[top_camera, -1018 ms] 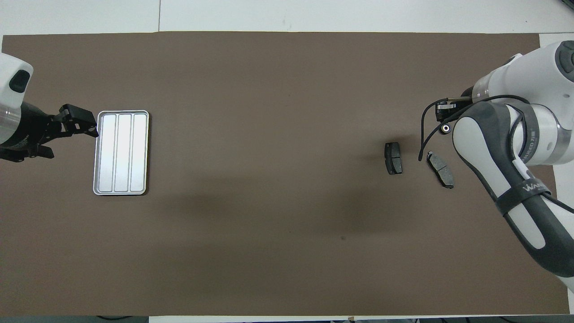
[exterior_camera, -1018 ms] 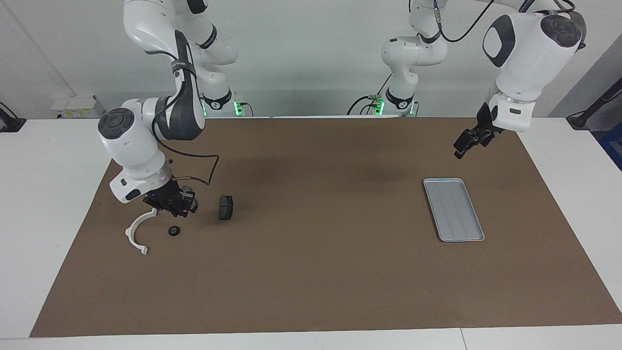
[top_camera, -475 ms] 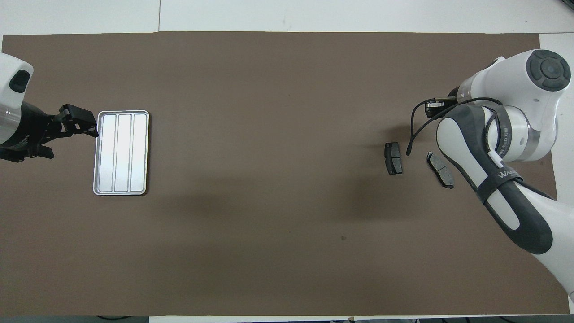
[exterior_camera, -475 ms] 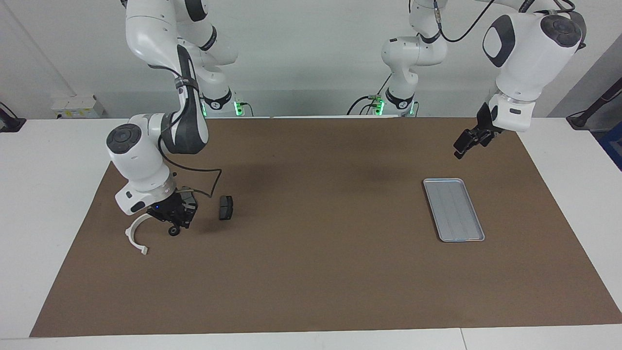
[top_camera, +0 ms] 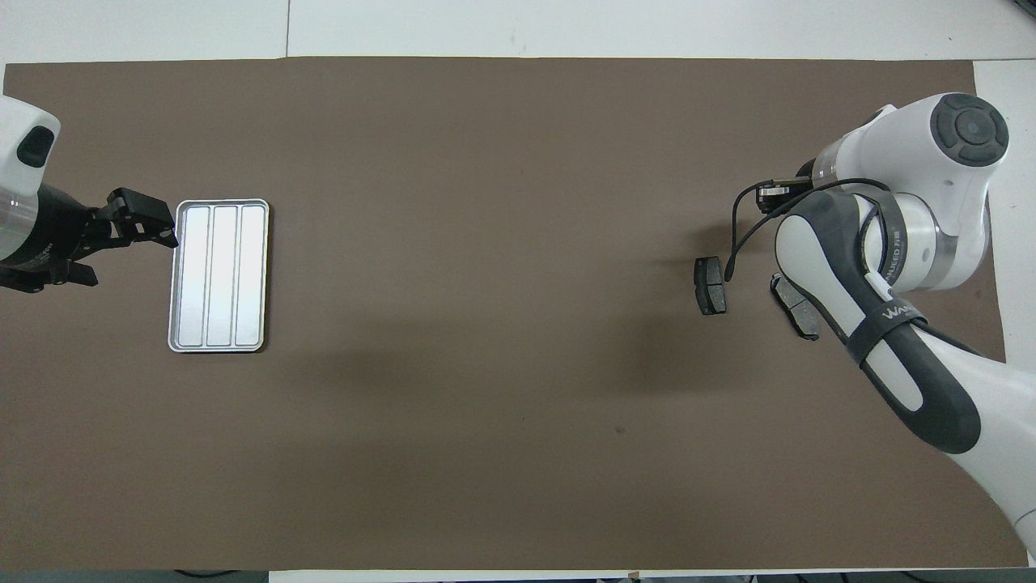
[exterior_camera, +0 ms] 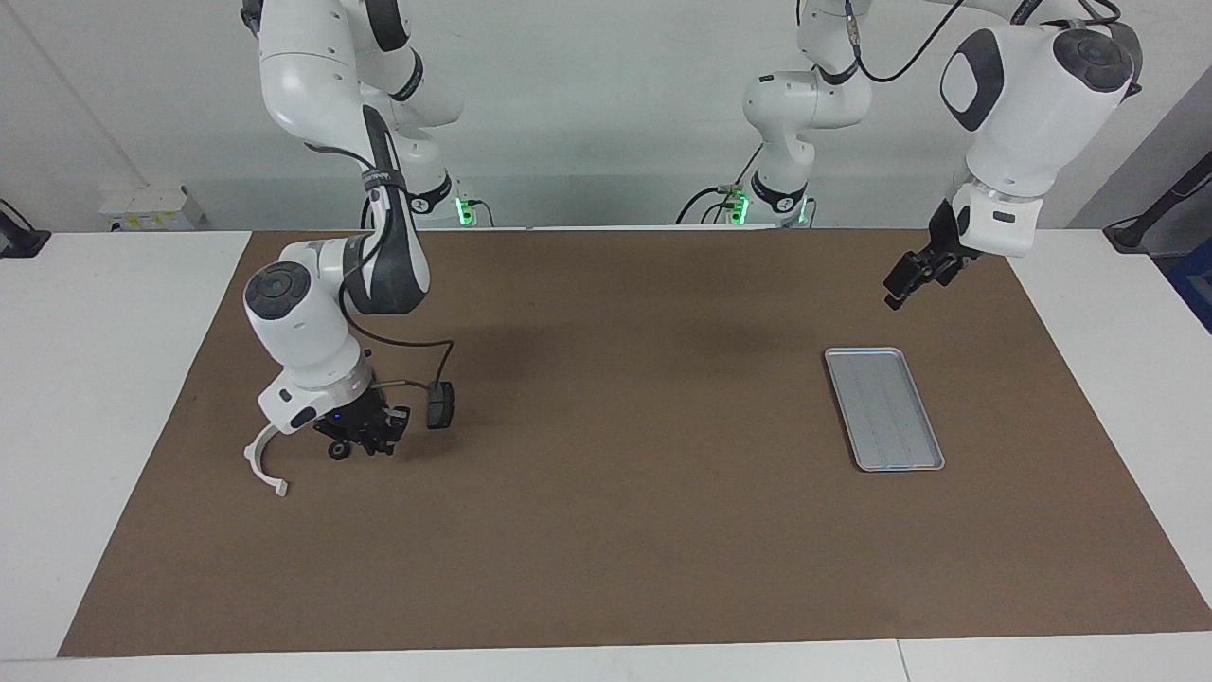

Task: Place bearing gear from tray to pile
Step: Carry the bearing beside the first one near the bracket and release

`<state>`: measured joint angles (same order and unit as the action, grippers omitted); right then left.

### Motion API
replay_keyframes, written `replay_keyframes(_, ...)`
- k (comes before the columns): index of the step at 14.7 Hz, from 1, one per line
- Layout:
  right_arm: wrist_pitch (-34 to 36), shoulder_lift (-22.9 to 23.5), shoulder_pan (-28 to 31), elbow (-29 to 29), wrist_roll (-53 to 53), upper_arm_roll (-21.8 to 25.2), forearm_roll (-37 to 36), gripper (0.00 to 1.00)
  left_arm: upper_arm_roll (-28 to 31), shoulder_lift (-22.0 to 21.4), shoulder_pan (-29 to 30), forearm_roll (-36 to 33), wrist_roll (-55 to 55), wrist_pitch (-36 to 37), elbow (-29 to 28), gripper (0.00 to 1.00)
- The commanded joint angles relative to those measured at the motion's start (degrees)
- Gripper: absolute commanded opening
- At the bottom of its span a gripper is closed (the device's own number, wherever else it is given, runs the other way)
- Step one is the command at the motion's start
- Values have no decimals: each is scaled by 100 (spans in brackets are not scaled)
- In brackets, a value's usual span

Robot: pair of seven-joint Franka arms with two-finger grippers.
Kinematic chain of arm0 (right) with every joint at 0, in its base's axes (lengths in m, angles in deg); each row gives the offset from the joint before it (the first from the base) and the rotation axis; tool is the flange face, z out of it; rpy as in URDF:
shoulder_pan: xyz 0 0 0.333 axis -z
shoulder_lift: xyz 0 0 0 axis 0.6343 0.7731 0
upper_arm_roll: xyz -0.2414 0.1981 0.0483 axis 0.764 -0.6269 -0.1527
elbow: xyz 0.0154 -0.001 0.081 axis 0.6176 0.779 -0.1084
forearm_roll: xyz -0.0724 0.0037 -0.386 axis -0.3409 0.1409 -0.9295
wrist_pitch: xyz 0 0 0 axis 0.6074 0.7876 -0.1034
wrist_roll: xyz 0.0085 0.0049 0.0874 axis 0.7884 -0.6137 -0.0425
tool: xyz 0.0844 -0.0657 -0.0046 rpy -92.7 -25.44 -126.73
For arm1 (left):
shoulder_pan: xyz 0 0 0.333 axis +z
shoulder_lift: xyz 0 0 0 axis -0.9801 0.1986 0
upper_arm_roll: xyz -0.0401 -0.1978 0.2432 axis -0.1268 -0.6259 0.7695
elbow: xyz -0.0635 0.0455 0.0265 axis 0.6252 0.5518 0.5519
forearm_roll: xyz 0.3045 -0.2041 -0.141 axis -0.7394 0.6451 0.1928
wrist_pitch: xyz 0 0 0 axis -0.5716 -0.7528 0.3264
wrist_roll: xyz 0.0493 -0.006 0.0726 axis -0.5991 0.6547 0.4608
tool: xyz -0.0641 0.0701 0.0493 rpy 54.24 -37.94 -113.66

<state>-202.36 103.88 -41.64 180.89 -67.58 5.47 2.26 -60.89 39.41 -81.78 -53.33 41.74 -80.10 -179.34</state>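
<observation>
Bearing gear [exterior_camera: 337,449] lies on the desk between the white arc bracket [exterior_camera: 263,461] and the right gripper [exterior_camera: 370,445], whose jaws we see together. Toward the left arm's end, the left gripper [exterior_camera: 893,299] hangs near the tray [exterior_camera: 883,409], jaws apart.

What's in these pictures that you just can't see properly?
- Overhead view: the right arm covers the white arc bracket and bearing gear, and part of one brake pad.
- Facing view: the right arm hides that brake pad.
- Overhead view: the edge cuts off the left arm.
</observation>
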Motion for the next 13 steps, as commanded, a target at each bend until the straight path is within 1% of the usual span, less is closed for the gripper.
replay_keyframes(1, -213, 151, 42, 9, -16, -32, -66, 0, -30, -148, 42, 90, 32, -84, -147, 100)
replay_keyframes(13, -230, 274, 60, 211, -210, -32, -66, 0, -30, -148, 42, 90, 32, -84, -147, 100)
